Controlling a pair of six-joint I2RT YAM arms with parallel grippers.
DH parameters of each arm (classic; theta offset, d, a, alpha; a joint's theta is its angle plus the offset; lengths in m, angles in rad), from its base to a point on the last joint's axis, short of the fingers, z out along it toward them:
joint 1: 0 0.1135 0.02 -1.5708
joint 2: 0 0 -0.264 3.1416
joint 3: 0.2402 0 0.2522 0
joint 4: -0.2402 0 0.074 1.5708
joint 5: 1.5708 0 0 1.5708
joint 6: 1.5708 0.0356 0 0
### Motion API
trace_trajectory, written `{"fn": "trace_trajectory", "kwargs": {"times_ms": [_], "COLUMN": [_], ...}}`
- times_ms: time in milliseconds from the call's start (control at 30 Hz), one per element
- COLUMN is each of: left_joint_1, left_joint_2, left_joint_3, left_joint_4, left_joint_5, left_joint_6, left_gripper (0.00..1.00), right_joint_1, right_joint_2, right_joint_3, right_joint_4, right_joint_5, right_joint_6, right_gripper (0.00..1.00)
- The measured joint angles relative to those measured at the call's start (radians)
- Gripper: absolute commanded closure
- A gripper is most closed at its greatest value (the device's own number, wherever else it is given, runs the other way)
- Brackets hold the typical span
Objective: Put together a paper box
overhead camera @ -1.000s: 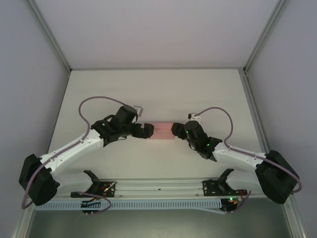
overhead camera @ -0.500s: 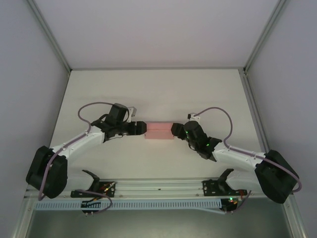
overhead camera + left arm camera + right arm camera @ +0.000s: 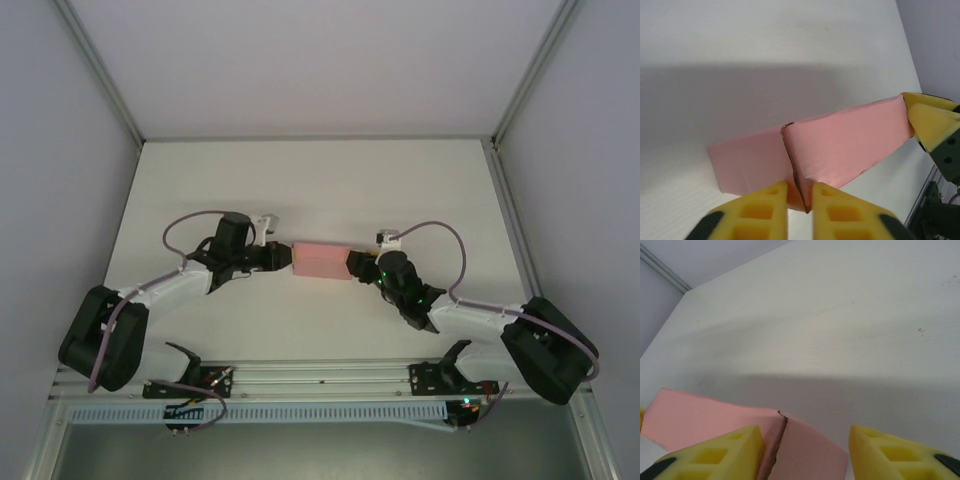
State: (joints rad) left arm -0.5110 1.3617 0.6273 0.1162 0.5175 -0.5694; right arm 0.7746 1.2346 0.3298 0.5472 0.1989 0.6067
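- Crushing risk: the right fingers (image 3: 357,265) stand open astride the right end of the paper box (image 3: 320,260). One finger is against the card and the other is clear of it. A hard squeeze here would likely flatten the hollow pink form.
- Tearing risk: the left fingers (image 3: 284,257) are pinched shut on a thin edge at the box's left end, just where a seam shows a small gap. A pull or twist there could split the seam or crease the card.
- Slipping risk: with only one end clamped, the box could swing out of line.
- Position: the box lies lengthwise between the two sets of fingers, near the middle of the surface (image 3: 320,190) and well away from every edge. Whether it rests there or hangs just above cannot be told.
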Motion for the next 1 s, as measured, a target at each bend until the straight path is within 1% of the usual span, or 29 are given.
{"fn": "trace_trajectory", "kwargs": {"times_ms": [33, 133, 267, 533, 867, 900, 933, 1000], "left_joint_1": [0.002, 0.004, 0.004, 0.012, 0.012, 0.012, 0.012, 0.012], "left_joint_2": [0.004, 0.011, 0.015, 0.044, 0.048, 0.048, 0.046, 0.043], "left_joint_3": [-0.004, -0.009, -0.009, 0.007, 0.030, 0.037, 0.043, 0.057], "left_joint_4": [0.019, 0.047, 0.056, 0.063, 0.031, 0.021, 0.007, -0.021], "left_joint_5": [0.006, 0.011, 0.011, 0.019, 0.012, 0.007, 0.000, -0.011], "left_joint_6": [-0.002, -0.004, -0.005, -0.005, -0.005, -0.005, -0.005, -0.001], "left_gripper": [1.00, 1.00, 1.00, 1.00, 1.00, 0.98, 0.92, 0.86], "right_joint_1": [-0.001, -0.003, -0.004, -0.005, -0.012, -0.013, -0.015, -0.016], "right_joint_2": [0.000, 0.000, 0.008, 0.023, 0.060, 0.066, 0.074, 0.080], "right_joint_3": [-0.013, -0.031, -0.035, -0.030, 0.010, 0.017, 0.026, 0.039], "right_joint_4": [0.027, 0.074, 0.101, 0.119, 0.100, 0.098, 0.093, 0.081], "right_joint_5": [-0.010, -0.032, -0.054, -0.061, -0.043, -0.041, -0.039, -0.038], "right_joint_6": [-0.019, -0.066, -0.122, -0.181, -0.189, -0.189, -0.189, -0.189], "right_gripper": [0.57, 0.60, 0.68, 0.68, 0.68, 0.68, 0.68, 0.68]}}
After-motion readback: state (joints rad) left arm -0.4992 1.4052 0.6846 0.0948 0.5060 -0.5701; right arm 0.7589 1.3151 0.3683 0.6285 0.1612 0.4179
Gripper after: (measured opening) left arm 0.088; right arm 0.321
